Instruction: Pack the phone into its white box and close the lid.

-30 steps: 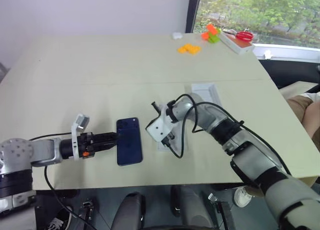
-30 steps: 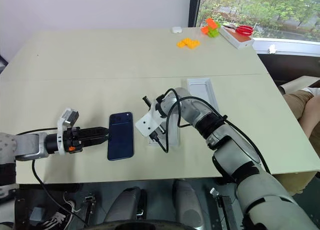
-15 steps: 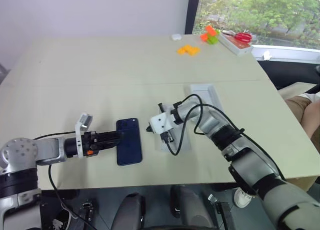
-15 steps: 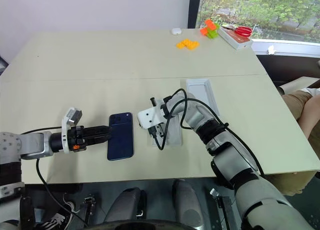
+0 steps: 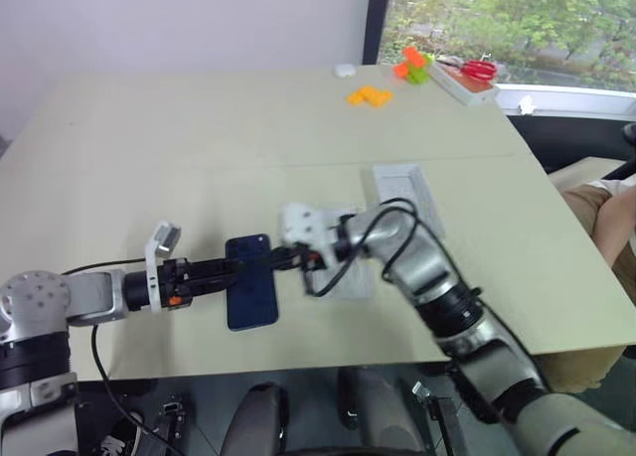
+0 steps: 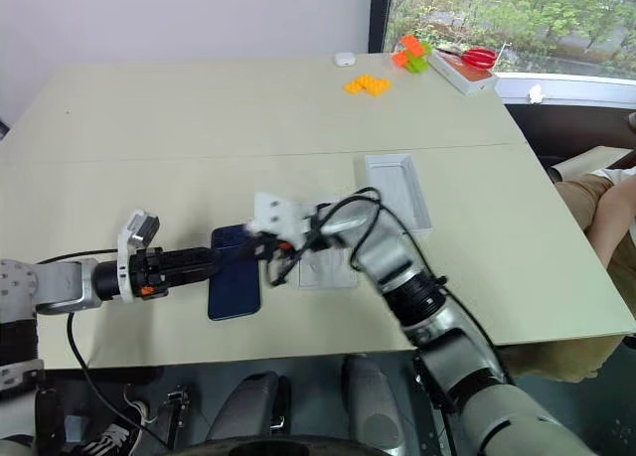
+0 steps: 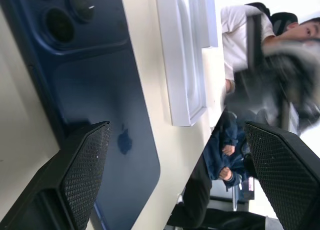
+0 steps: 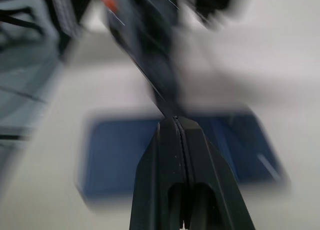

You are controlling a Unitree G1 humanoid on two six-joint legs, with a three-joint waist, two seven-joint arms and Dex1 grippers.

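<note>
Phone (image 5: 252, 295) lies flat on worktop (image 5: 199, 158). Left end effector (image 5: 231, 270) released at its edge. Right end effector (image 8: 175, 121) clenched, empty, above phone.

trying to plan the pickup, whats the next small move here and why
Probably open the right gripper beside the phone: its fingers are pressed shut above the phone, which lies flat on the table under one of the open left gripper's fingers, with the white box waiting uncovered beyond it.
</note>
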